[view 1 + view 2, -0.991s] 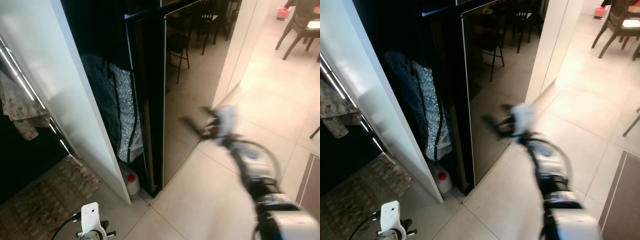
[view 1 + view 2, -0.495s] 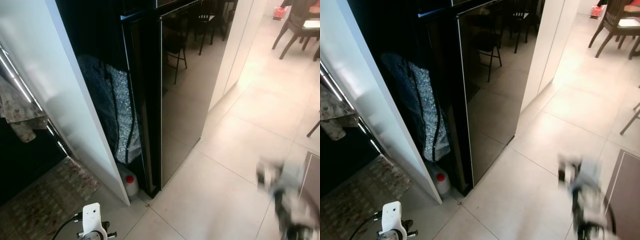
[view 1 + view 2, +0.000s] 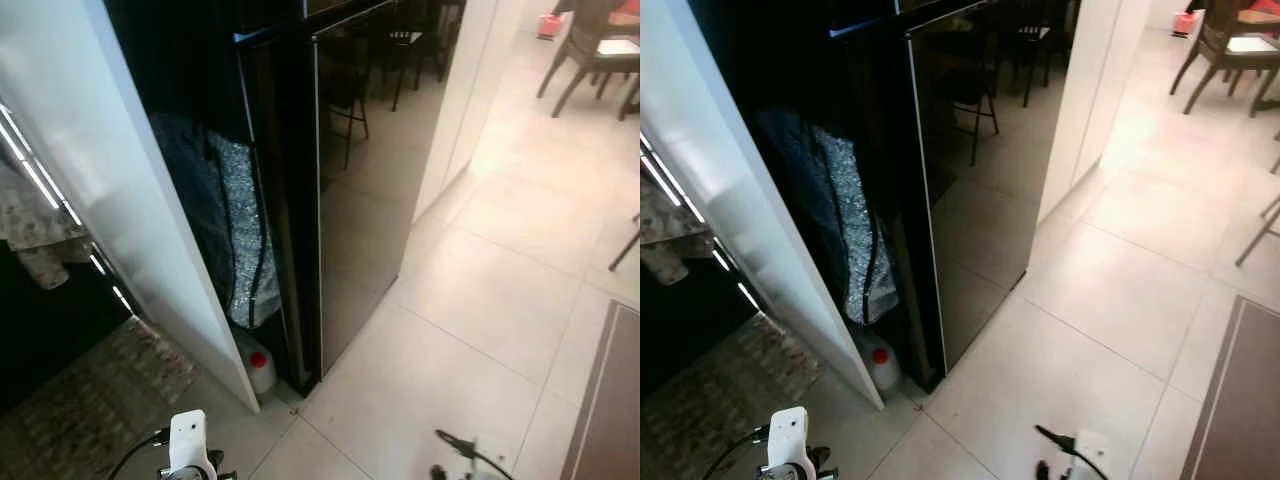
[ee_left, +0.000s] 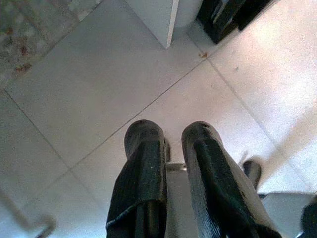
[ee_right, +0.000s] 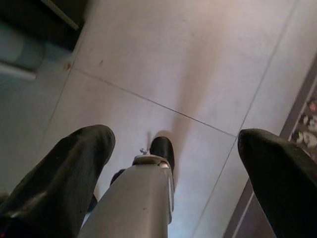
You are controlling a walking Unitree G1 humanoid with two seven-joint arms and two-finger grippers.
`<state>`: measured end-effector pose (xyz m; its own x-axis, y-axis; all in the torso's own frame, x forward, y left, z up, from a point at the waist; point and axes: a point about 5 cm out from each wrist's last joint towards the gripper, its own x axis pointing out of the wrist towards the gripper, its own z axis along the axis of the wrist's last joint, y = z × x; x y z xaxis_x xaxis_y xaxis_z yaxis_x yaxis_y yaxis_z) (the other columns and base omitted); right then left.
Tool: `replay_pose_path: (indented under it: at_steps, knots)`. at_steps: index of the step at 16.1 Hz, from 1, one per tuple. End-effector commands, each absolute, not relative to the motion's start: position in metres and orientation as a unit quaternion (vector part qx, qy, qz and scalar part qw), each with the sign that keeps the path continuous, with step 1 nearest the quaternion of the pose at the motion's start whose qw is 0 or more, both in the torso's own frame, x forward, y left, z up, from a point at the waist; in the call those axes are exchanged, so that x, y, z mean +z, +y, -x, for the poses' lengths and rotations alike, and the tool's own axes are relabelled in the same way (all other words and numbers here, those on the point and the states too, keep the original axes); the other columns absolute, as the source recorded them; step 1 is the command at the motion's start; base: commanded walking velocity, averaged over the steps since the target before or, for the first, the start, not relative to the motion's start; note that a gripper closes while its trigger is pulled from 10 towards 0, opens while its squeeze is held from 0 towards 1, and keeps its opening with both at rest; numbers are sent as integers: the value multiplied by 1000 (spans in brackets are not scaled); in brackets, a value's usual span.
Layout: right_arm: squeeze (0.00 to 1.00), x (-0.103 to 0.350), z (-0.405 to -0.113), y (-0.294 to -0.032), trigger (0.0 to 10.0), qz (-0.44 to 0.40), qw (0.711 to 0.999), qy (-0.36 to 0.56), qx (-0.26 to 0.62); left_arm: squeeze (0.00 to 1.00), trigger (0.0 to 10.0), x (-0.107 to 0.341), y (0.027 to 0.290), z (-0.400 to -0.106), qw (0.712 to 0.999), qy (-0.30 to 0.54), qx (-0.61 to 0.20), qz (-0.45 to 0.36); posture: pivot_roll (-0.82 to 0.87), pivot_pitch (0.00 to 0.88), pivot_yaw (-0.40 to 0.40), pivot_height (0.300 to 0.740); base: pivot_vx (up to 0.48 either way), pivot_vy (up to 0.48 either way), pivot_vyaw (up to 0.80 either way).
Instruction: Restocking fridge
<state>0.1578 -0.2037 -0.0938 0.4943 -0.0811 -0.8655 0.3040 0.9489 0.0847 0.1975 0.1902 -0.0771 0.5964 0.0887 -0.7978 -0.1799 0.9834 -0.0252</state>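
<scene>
The tall black fridge [image 3: 365, 180] stands ahead with its glossy door closed, reflecting chairs. My right gripper [image 5: 176, 136] hangs low over the floor tiles, its two black fingers [image 5: 74, 163] spread wide with nothing between them; that arm [image 3: 1070, 455] shows at the bottom edge of the head views. My left arm [image 3: 187, 445] hangs idle at the lower left. Its gripper [image 4: 172, 134] points at the floor with fingers close together and empty.
A white panel [image 3: 130, 200] angles out left of the fridge. In the gap between them hang a sparkly dark bag [image 3: 235, 230] and, below it, a white jug with a red cap [image 3: 260, 368]. A rug [image 3: 90, 410] lies left; dining chairs [image 3: 590, 50] stand far right.
My right arm, raised toward the fridge door a second ago, has dropped to the bottom of the picture. The left arm has not moved. The camera shifted slightly.
</scene>
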Motion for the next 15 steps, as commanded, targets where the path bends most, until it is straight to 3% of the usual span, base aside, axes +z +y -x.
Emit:
replay_pose_path:
  at_steps: [1, 3, 11, 15]
  knots:
    - [0, -93, -161, -202, 10000, -95, 860, 491, -98, 0, 10000, -81, 193, -190, 884, 462, 65, 32, -59, 0, 31, 740, 0, 0, 0]
    - [0, -87, -174, -204, 10000, -107, 869, 471, -112, 0, 10000, -81, 193, -190, 884, 461, 70, 37, -58, 0, 26, 740, 0, 0, 0]
    - [0, -90, -167, -205, 10000, -80, 862, 493, -89, 0, 10000, -78, 193, -197, 888, 457, 55, 18, -38, 0, 21, 740, 0, 0, -748]
    - [0, -88, -177, -192, 10000, -86, 867, 484, -84, 0, 10000, -76, 194, -199, 889, 455, 52, 11, -36, 0, 23, 740, 0, -139, -736]
